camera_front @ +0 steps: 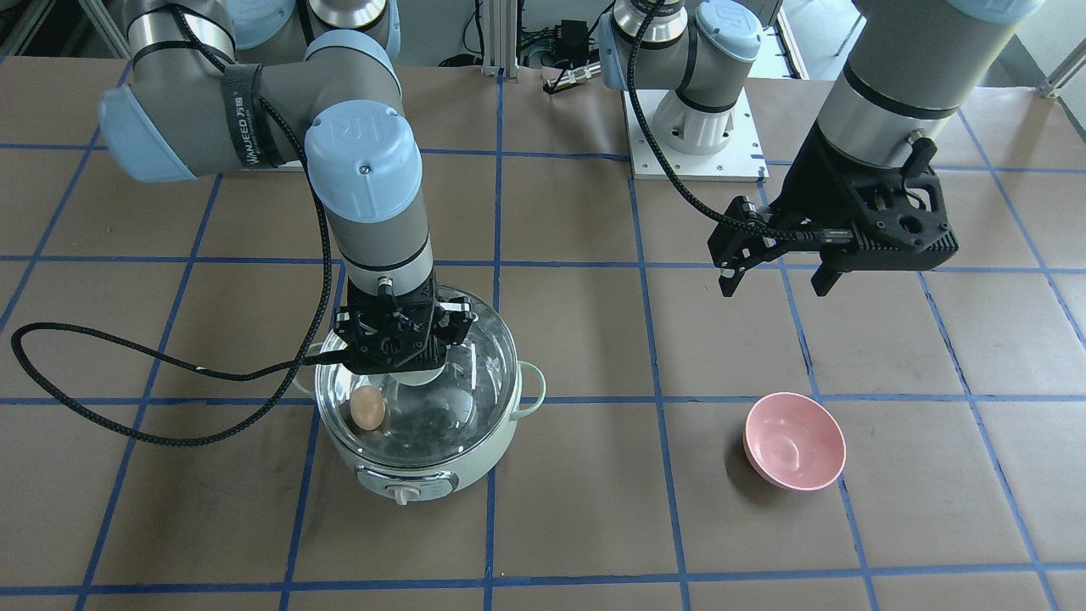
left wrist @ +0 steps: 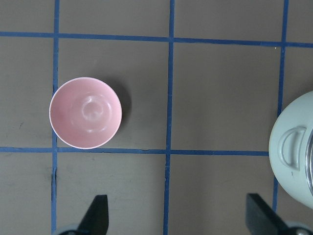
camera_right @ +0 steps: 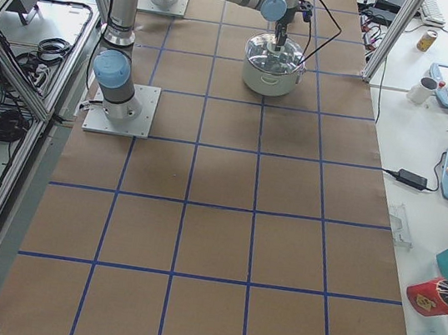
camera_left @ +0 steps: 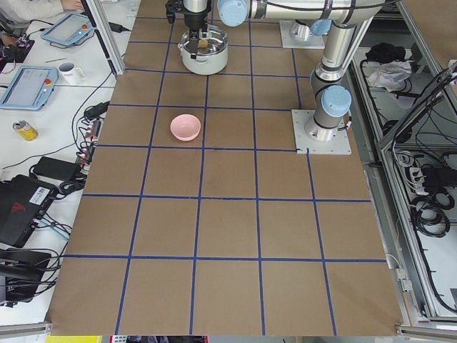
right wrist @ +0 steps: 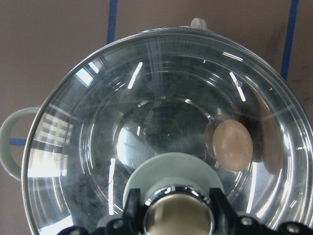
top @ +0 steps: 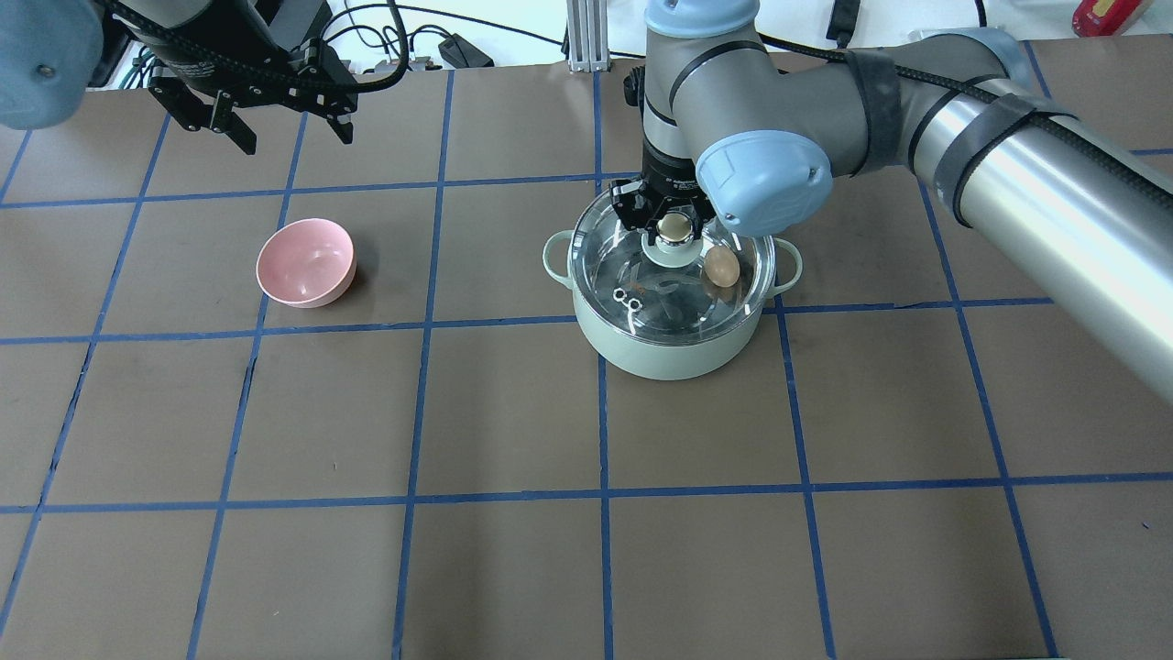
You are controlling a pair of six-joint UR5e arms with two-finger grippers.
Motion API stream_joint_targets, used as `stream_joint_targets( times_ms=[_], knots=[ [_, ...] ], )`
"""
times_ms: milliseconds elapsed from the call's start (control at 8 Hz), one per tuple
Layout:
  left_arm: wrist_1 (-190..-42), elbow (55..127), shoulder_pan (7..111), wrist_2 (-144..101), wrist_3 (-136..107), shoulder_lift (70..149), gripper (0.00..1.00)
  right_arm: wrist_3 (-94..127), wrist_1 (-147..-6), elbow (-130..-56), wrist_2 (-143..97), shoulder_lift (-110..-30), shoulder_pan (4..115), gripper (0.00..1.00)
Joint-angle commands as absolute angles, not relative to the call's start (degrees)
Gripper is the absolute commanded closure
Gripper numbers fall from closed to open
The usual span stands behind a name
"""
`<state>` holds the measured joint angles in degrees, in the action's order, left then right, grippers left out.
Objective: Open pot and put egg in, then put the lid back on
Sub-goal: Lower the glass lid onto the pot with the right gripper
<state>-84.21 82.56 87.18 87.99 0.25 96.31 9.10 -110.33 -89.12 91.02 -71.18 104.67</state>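
Plainly the right gripper [right wrist: 177,210] is clamped on the brass-coloured knob [top: 675,228] of the lid [right wrist: 146,103]. Its fingers [right wrist: 132,213] press against either side of the knob, and the right wrist view shows no gap.

The glass lid looks level and seated on the rim of the pot [top: 669,353], not held above it. Through the glass the egg [top: 721,268] lies inside the pot against the steel wall, on the side away from the pink bowl [top: 305,262].

By that showing, the opening and the egg drop are done and the lid is back in place. What seems left is to let go of the knob and lift clear without dragging the lid askew.

The right arm [top: 916,101] reaches in with its forearm nearly level above the table [top: 504,412]. Its wrist turns straight down over the pot's centre, so the tool stands upright over the knob.

The left gripper [camera_front: 776,284] hangs in the air well apart from the pot, near the pink bowl, with its fingers spread wide and nothing between them. The left arm [camera_front: 899,76] holds it high with the wrist pointing down at the table; it appears to have no part in this step.
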Motion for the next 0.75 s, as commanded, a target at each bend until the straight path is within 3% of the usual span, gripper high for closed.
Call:
stream_joint_targets(
  times_ms=[0,500,625],
  knots=[
    [-84.2,82.62,87.19,87.98,0.26,96.42,0.0,8.53,-110.39,-89.12,91.05,-71.1,104.68,0.98],
    [-84.11,82.53,87.19,87.98,0.26,96.42,0.0,8.7,-110.48,-89.12,90.88,-71.02,104.68,0.86],
    [-84.11,82.53,87.19,88.07,0.26,96.42,0.0,8.61,-110.57,-89.12,90.88,-71.02,104.68,0.69]
  ],
)
